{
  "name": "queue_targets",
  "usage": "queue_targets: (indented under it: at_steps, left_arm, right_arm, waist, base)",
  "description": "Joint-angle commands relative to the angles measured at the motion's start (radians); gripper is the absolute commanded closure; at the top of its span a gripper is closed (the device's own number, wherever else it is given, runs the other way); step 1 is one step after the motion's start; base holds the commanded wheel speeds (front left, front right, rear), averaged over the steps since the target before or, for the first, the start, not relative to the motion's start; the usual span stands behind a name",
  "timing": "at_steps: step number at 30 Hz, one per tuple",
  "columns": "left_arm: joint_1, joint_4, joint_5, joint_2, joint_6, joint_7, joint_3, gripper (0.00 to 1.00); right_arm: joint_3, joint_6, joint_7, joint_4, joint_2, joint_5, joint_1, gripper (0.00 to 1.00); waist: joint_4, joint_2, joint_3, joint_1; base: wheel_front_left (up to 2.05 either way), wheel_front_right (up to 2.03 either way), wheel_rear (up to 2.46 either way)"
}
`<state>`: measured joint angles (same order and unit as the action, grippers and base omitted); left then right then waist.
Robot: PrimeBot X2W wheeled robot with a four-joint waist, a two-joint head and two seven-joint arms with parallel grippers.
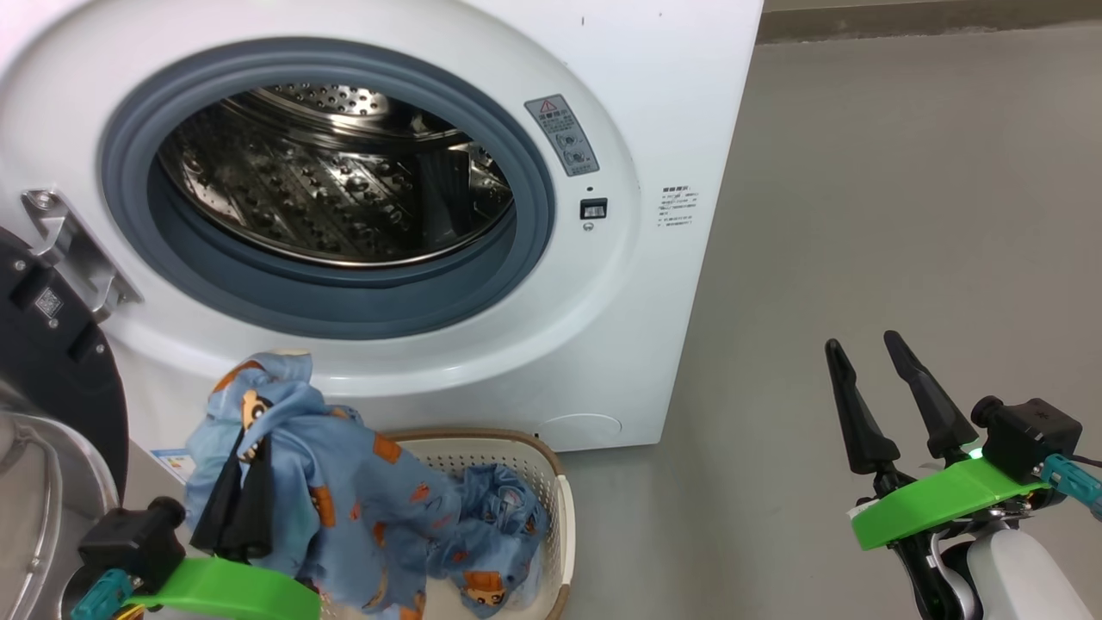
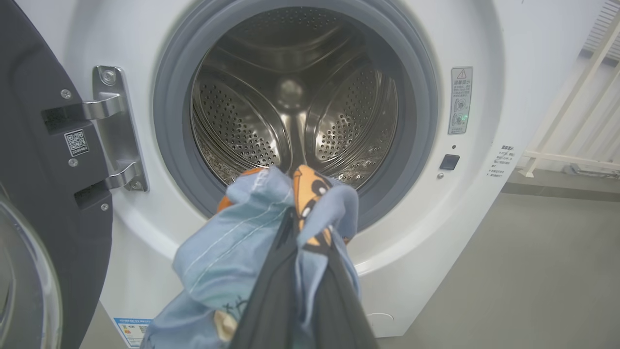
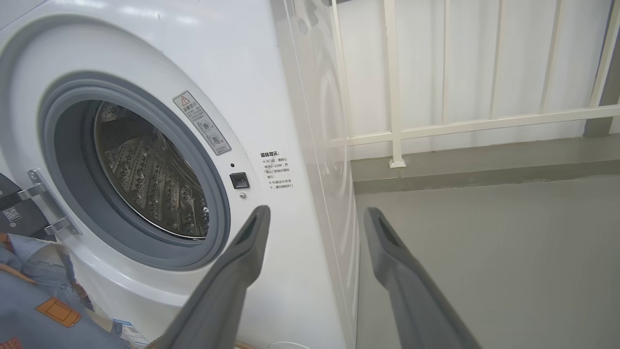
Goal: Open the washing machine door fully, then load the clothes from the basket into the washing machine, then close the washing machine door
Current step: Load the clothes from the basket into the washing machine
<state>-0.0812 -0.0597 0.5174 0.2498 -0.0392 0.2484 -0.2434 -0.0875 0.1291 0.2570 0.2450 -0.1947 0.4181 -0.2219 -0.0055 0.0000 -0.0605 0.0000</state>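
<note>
The jaws of your left gripper (image 1: 248, 448) are closed on a bunch of the clothes (image 1: 344, 482), low at the left of the head view. The jaws of your right gripper (image 1: 861, 344) stand wide apart and hold nothing, at the lower right over the smooth grey floor (image 1: 904, 215). The pinched garment is soft light blue fabric printed with orange-brown figures. It rises in a crumpled peak in front of the lower lip of the washing machine (image 1: 671, 103), and the rest hangs down over the left side of the basket (image 1: 564, 508), where a second bundle of the same cloth lies. The basket is cream perforated plastic with a brown woven-look rim, and it sits on the floor just beside the machine's front, at bottom centre. The washing machine door (image 1: 52, 362) is swung open at the left edge; its glossy black rim and clear glass bowl are close beside your left gripper, carried on a bright metal hinge (image 1: 69, 245). In the left wrist view the fabric peak covers the bottom of the round mouth. Behind it you see the perforated steel drum (image 1: 344, 198) with its raised ribs, ringed by a grey-blue rubber gasket (image 1: 344, 301). A grey warning sticker (image 1: 561, 135) and a small black latch slot (image 1: 593, 208) sit to the right of the mouth. In the right wrist view a white railing (image 3: 395, 97) stands beyond the machine's side.
</note>
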Motion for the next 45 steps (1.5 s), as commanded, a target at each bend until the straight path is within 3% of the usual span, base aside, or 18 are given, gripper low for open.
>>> queue_targets:
  at_steps: [1, 13, 24, 37, 45]
  left_arm:
    - [-0.039, 0.014, -0.011, 0.016, 0.006, 0.013, 0.045, 1.00]
    - [-0.137, -0.002, -0.030, 0.020, 0.041, 0.013, 0.068, 1.00]
    - [-0.397, -0.164, -0.022, 0.038, 0.100, 0.004, 0.060, 1.00]
    - [-0.751, -0.589, -0.025, 0.072, 0.157, 0.011, 0.040, 1.00]
    - [-0.946, -0.735, -0.033, 0.099, 0.167, 0.013, 0.048, 1.00]
  right_arm:
    - [-0.021, 0.002, 0.005, -0.028, -0.011, 0.001, 0.006, 0.00]
    - [-0.026, 0.002, 0.005, -0.035, -0.009, 0.001, 0.000, 0.00]
    - [-0.034, 0.002, 0.005, -0.050, 0.000, -0.011, -0.028, 0.00]
    - [-0.034, 0.002, 0.005, -0.088, 0.037, -0.035, -0.103, 0.00]
    - [-0.036, 0.002, 0.005, -0.110, 0.070, -0.045, -0.140, 0.00]
  waist:
    - [-0.002, 0.0000, -0.002, 0.0000]
    - [-0.023, 0.0000, -0.030, 0.0000]
    - [-0.067, 0.0000, -0.133, 0.0000]
    - [-0.181, 0.0000, -0.359, 0.0000]
    - [-0.248, 0.0000, -0.495, 0.0000]
  base:
    - [0.00, 0.00, 0.00]
    - [0.00, 0.00, 0.00]
    - [0.00, 0.00, 0.00]
    - [0.00, 0.00, 0.00]
    - [0.00, 0.00, 0.00]
